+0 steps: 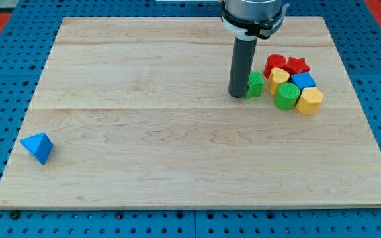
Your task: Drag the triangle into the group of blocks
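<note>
Board: a pale wooden board [177, 132] lies on a blue pegboard [5, 99], filling most of the view.
Rod: a straight dark rod [242, 63] comes down from a grey mount [253, 14] at the view's top, right of centre.
Tip: my tip [238, 95] rests on the board, touching the left side of the green block [254, 84] at the cluster's left edge.
Tool state: a plain rod with nothing to spread or press together; it pinches nothing and only abuts the green block.
Triangle: the blue triangle [38, 147] sits alone near the board's lower-left corner, well apart from the tip and from every other block.
Group: a tight cluster at the view's upper right, to the right of the tip.
Back row: a red block [274, 63] and a red star [297, 65], side by side.
Middle row: a yellow block [278, 77] and a blue block [303, 80], just below the red pair.
Front row: a green cylinder [286, 96] and a yellow hexagon [309, 100], touching each other, nearest the view's bottom.
Gap: bare wood stretches between the triangle and the group.
</note>
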Robot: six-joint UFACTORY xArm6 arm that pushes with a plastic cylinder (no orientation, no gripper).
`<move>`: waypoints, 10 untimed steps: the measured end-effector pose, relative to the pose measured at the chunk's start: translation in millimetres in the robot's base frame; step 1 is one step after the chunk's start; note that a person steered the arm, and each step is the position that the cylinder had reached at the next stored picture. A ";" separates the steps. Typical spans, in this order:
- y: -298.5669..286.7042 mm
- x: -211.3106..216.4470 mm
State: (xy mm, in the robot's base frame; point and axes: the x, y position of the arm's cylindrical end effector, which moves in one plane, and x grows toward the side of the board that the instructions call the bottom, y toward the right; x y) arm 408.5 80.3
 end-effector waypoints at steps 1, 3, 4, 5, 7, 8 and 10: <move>0.3 -4.2; 15.0 -13.0; -57.7 46.1; -145.1 137.6; -324.7 148.8; -341.9 115.9; -379.9 58.2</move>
State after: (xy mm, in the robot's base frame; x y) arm 466.7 -299.5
